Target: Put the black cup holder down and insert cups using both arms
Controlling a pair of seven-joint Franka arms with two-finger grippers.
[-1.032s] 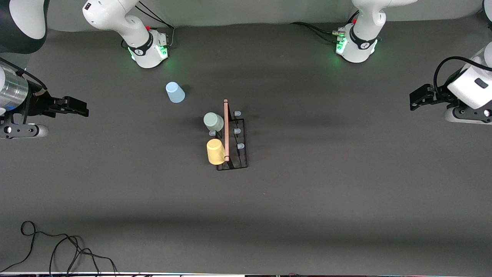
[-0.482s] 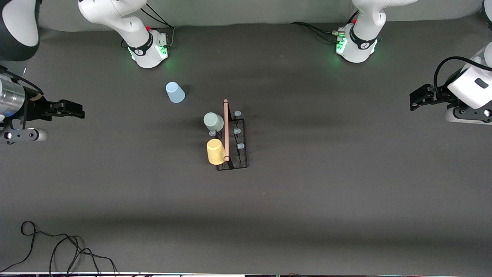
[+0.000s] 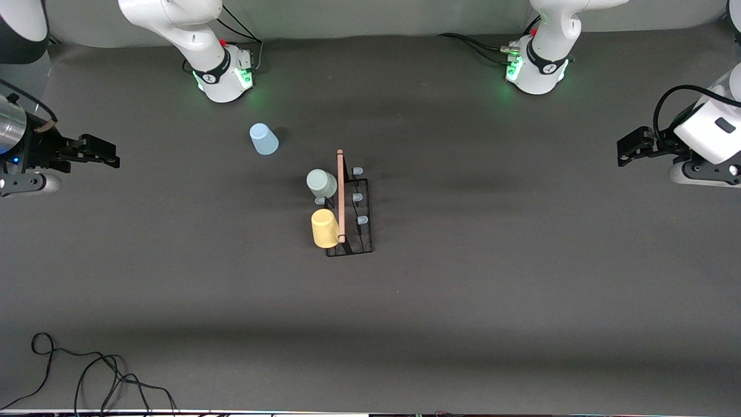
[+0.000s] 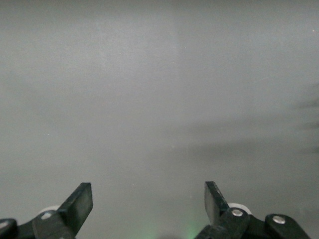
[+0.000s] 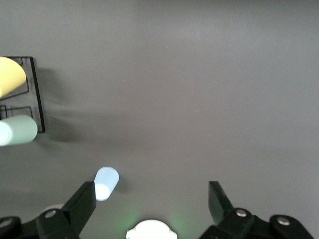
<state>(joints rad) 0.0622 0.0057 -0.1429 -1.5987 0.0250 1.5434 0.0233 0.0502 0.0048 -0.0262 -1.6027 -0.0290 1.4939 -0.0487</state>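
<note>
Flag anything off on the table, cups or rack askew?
Nothing damaged or spilled. The black cup holder stands upright with the mint cup and yellow cup on its pegs. Only oddity: the light blue cup sits alone upside down, nearer the right arm's base.

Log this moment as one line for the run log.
cup holder: mint cup, yellow cup on pegs | blue cup: on table | left hand, right hand: open, empty

Black cup holder [image 3: 354, 231] of thin black wire with a light wooden rod [image 3: 340, 196]; smooth matt plastic cups [image 3: 324, 228]; matt grey tabletop [image 3: 492, 278]
</note>
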